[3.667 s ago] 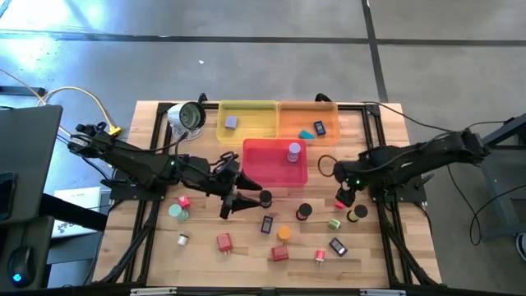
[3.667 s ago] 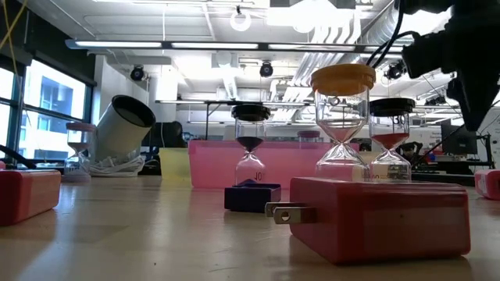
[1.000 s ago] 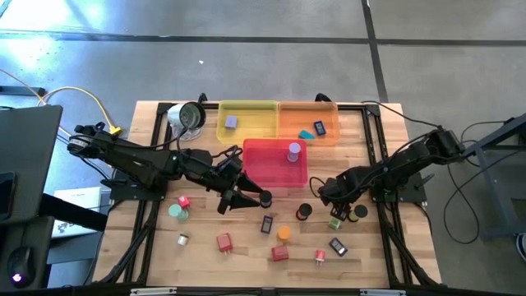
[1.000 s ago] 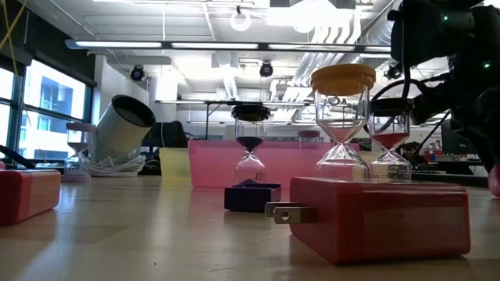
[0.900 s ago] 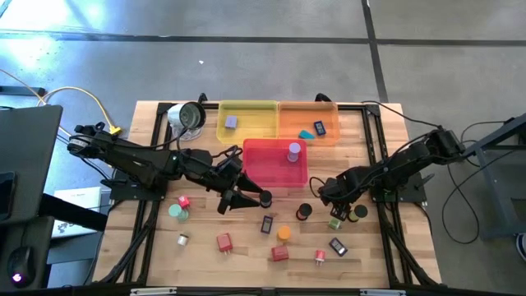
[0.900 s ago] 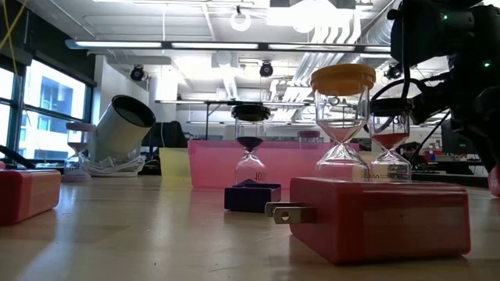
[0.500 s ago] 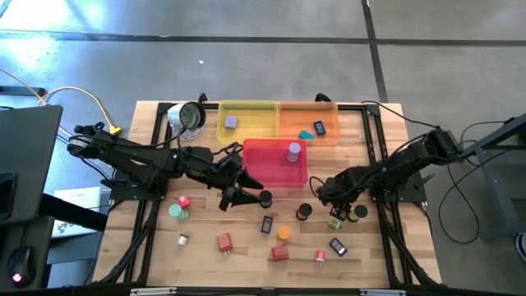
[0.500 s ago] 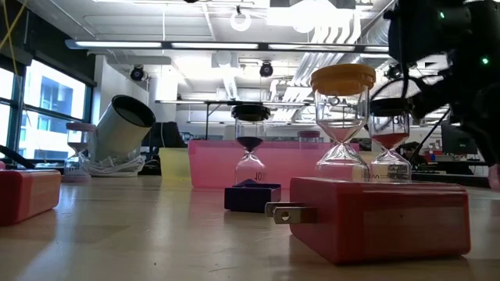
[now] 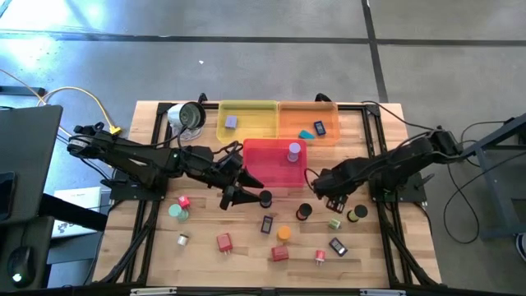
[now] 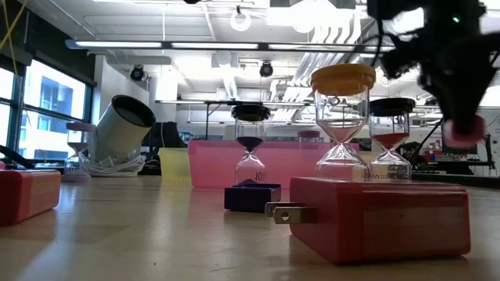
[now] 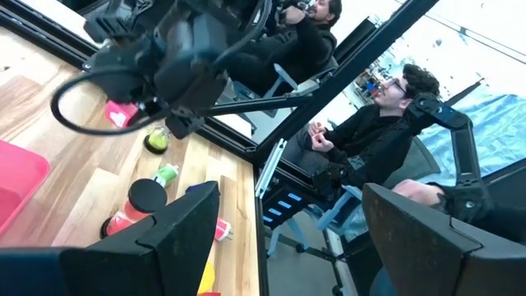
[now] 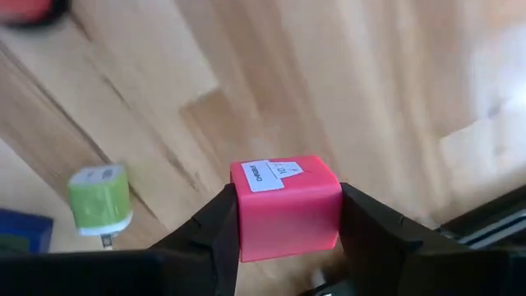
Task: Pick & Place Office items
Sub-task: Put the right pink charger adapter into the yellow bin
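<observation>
Carrying of small pink plastic block (image 12: 287, 205), clamped between right gripper (image 12: 288, 215) jaws above wooden desk (image 9: 205, 238), calling for level travel toward translucent pink tray (image 9: 255, 172), while left gripper (image 9: 233, 196), jaws apart, hovering near black-capped hourglass (image 9: 265, 198).

From overhead we look straight down on the whole tabletop (image 9: 156, 247) and both arms. From tabletop height we look level across it into the room, a red block (image 10: 380, 217) very close to the lens. From the left wrist we look across the tabletop toward seated people beyond. From the right wrist we look down at close range on the pink block (image 12: 288, 205) in the right hand (image 12: 288, 215); this block appears in all but the overhead view.
</observation>
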You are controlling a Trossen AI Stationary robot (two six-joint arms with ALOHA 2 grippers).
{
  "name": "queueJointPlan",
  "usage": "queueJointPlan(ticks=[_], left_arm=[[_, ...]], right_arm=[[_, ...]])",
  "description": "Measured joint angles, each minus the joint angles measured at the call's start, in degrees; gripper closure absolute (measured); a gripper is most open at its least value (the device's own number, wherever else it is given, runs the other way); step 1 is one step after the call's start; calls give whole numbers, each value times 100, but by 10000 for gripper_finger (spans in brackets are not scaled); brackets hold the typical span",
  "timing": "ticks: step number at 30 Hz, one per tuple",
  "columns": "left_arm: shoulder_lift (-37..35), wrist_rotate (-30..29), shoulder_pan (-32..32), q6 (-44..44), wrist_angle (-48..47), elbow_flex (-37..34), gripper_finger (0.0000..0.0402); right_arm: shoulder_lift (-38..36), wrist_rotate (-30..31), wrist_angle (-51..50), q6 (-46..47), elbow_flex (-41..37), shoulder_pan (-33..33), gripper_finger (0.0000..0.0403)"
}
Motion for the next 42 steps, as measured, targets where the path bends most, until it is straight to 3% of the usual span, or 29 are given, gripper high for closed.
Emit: queueJointPlan(ticks=[14,21,26,32,37,42], left_arm=[[0,151,0,132,0,0,109],[-12,151,176,833,0,0,109],[-20,-150,332,2648,77,2,109],[24,-1286,135,5618,71,7,109],[24,-2463,-80,6813,480,7,109],[24,-2614,-87,7531,846,4,109]], right_arm=[[-4,622,-506,-720,1808,-684,245],[-4,676,-154,-722,2866,-680,244],[-9,722,445,-720,3484,-677,246],[-11,601,1336,-714,3884,-677,243],[-11,266,2091,-699,3951,-677,246],[-11,186,2714,-699,3951,-682,244]])
